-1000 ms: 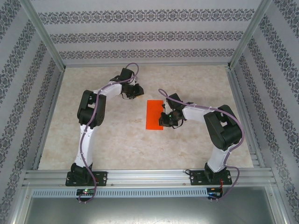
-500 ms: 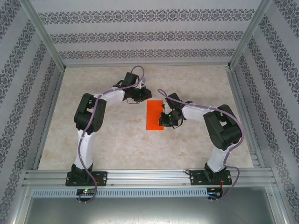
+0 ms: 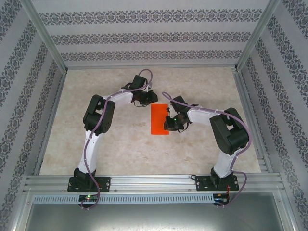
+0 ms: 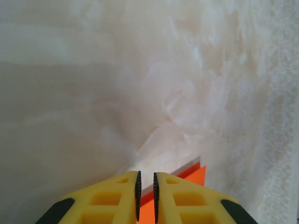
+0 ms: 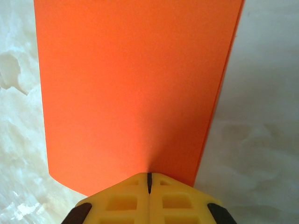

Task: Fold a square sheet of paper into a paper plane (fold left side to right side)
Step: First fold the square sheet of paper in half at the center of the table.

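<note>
The square sheet of paper (image 3: 159,119) lies halved on the bench (image 3: 120,144); I judge the plane folds all remain. My right gripper (image 5: 149,176), closed, presses its edge. My left gripper (image 4: 145,176), a narrow empty slit, hovers at its far corner.

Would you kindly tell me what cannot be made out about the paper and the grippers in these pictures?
- Right wrist: the shut right gripper covers the near edge of the orange paper; whether it is pinching or merely pressing is unclear.
- Left wrist: the left gripper and the bottom edge hide most of the paper; contact is unclear.
- Top external: the paper's layers and fold are too small to tell.
</note>
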### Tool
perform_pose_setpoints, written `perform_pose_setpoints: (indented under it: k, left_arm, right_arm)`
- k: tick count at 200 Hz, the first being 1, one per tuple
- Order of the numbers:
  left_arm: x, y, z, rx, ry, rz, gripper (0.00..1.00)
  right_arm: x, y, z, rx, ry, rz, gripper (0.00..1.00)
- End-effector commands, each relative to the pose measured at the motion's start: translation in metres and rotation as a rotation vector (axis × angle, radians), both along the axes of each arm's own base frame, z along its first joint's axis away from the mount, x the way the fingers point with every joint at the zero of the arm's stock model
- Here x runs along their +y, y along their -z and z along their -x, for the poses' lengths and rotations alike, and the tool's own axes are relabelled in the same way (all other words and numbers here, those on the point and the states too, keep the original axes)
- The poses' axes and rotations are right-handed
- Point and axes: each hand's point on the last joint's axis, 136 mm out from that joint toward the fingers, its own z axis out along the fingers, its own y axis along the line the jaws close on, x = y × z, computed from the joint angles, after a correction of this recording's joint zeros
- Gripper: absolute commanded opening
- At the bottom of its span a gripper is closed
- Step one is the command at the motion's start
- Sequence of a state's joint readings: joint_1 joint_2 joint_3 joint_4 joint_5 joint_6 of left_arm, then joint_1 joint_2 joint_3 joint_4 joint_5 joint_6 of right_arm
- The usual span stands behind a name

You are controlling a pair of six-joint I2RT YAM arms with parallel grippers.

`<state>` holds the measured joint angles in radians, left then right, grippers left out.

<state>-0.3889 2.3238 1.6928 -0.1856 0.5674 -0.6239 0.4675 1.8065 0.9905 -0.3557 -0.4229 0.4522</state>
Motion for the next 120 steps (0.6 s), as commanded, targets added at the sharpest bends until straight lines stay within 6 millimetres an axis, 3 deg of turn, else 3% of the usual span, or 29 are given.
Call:
perform_pose_setpoints:
  k: [1, 50, 94, 120]
  left_arm:
    - [0.021, 0.021, -0.001, 0.037, -0.019, -0.087, 0.19]
    - [0.03, 0.01, -0.002, 0.02, -0.018, -0.087, 0.19]
    - [0.027, -0.032, -0.006, -0.056, -0.01, -0.053, 0.2]
    - [0.02, -0.047, 0.002, -0.079, 0.013, -0.008, 0.2]
  right_arm:
    - [-0.038, 0.035, 0.043, 0.149, -0.009, 0.189, 0.0]
    - [-0.035, 0.033, 0.04, 0.144, -0.005, 0.164, 0.0]
    - [-0.034, 0.032, 0.037, 0.139, -0.003, 0.162, 0.0]
    - [-0.034, 0.032, 0.038, 0.14, -0.003, 0.162, 0.0]
